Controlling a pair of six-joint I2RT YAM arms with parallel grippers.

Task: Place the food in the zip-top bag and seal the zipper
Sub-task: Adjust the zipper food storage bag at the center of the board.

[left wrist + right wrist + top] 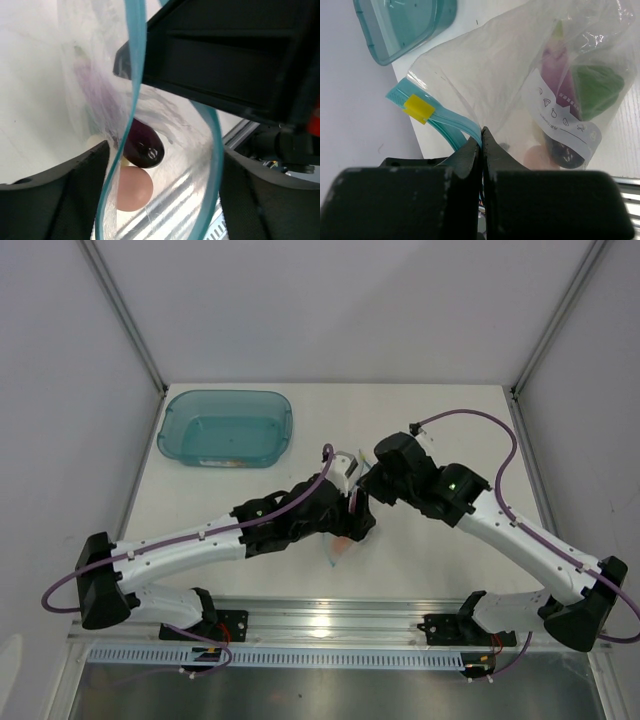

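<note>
The clear zip-top bag (pixel 485 65) lies between both arms at the table's middle (pixel 345 545). Inside it I see a green pepper (pixel 597 90), a purple eggplant (pixel 144 145) and a pinkish ball (pixel 132 187); the second ball is not clearly visible. My right gripper (pixel 482 132) is shut on the light-blue zipper (pixel 455 122), near its yellow tab (pixel 420 109). My left gripper (pixel 165 200) is open, and the bag's open mouth with both zipper strips (pixel 215 165) hangs between its fingers (pixel 75 190). In the top view both grippers meet over the bag, left (pixel 350 522) and right (pixel 364 490).
A teal translucent tub (pixel 226 428) stands at the back left of the table, also in the right wrist view (pixel 400 25). The aluminium rail (pixel 320 625) runs along the near edge. White walls enclose the table.
</note>
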